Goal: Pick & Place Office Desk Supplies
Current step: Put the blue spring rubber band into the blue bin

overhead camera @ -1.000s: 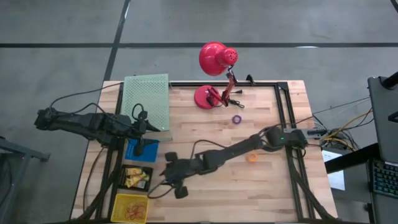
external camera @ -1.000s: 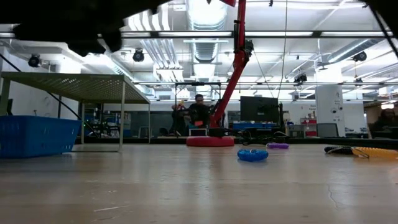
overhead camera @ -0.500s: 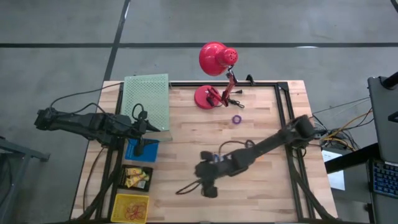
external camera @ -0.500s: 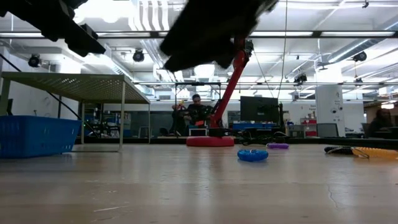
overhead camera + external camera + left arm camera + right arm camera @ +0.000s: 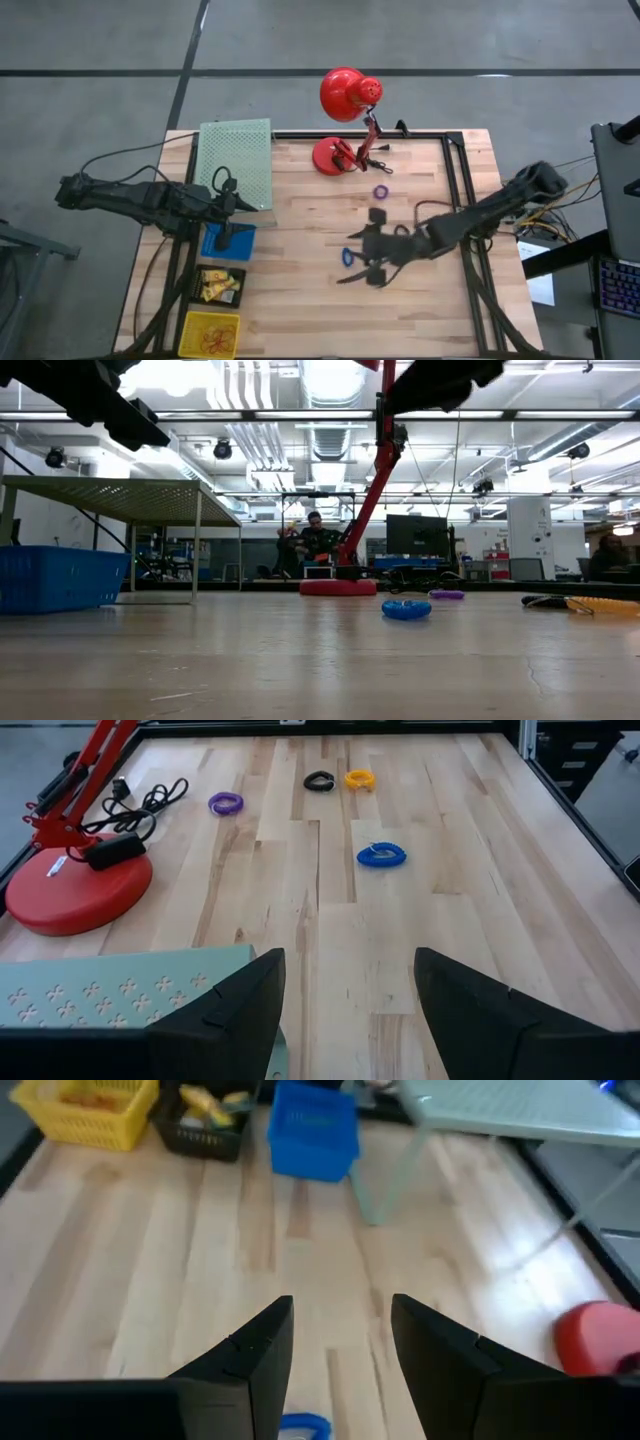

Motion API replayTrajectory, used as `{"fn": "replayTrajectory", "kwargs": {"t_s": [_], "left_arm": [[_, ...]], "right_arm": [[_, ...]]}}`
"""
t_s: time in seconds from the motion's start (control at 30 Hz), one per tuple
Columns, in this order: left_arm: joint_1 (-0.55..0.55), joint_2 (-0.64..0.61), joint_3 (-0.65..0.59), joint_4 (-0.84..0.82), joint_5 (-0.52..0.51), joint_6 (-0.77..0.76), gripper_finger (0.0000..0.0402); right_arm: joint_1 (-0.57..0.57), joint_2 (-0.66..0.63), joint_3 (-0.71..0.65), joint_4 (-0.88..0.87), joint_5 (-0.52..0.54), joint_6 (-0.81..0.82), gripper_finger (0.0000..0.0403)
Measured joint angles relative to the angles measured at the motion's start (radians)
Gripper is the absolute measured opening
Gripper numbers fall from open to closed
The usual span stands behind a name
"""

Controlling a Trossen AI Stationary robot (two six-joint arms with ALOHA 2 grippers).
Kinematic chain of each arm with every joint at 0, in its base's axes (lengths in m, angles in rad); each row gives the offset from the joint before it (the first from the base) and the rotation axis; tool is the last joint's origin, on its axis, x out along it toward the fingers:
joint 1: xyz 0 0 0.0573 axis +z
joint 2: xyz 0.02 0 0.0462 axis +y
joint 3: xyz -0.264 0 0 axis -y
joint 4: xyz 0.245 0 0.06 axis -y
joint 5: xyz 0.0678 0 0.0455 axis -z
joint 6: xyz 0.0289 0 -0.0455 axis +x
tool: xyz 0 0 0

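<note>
- Where the wooden tabletop (image 5: 300,250) lies bare near its middle, four small rings rest apart from one another: a blue plastic ring (image 5: 347,257), a purple ring (image 5: 381,192) nearer the red desk lamp (image 5: 345,110), and a black ring (image 5: 318,781) just beside an orange ring (image 5: 359,780).
- Each ring lies flat on the wood; the low view shows the blue ring in front of the purple one.
- At my left edge of the table stand a blue bin (image 5: 228,241), a black tray (image 5: 219,285) holding yellow pieces, and a yellow basket (image 5: 210,333), with a pale green perforated panel (image 5: 238,160) beyond them.
- Compared with one second ago, my right arm has swung away from the bins toward the table's middle; the blue ring, then covered by it in the high view, now shows.
- My right gripper (image 5: 372,262) hangs above the wood just beside the blue ring, fingers (image 5: 245,1355) spread, holding and touching nothing.
- My left gripper (image 5: 240,204) waits over the blue bin, fingers (image 5: 230,1010) spread, empty, unchanged.
</note>
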Motion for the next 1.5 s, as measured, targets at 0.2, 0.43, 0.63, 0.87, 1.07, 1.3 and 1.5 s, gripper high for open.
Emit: {"fn": "replayTrajectory", "kwargs": {"t_s": [0.2,0.43,0.63,0.87,1.07,1.3,1.5], "left_arm": [[0.000,0.000,0.000,0.000,0.000,0.000,0.0230],[0.000,0.000,0.000,0.000,0.000,0.000,0.0230],[0.000,0.000,0.000,0.000,0.000,0.000,0.0230],[0.000,0.000,0.000,0.000,0.000,0.000,0.0230],[0.000,0.000,0.000,0.000,0.000,0.000,0.0230],[0.000,0.000,0.000,0.000,0.000,0.000,0.0230],[0.000,0.000,0.000,0.000,0.000,0.000,0.0230]], "right_arm": [[0.002,-0.203,-0.164,0.115,-0.003,-0.107,0.0166],[-0.005,-0.419,-0.298,0.137,0.000,-0.219,0.0166],[-0.005,-0.550,-0.377,0.146,-0.001,-0.139,0.0166],[-0.010,-0.684,-0.431,0.185,0.061,-0.155,0.0166],[-0.010,-0.793,-0.490,0.189,0.122,-0.062,0.0166],[-0.010,-0.861,-0.531,0.193,0.124,-0.001,0.0166],[-0.012,-0.844,-0.530,0.281,0.124,0.099,0.0166]]}}
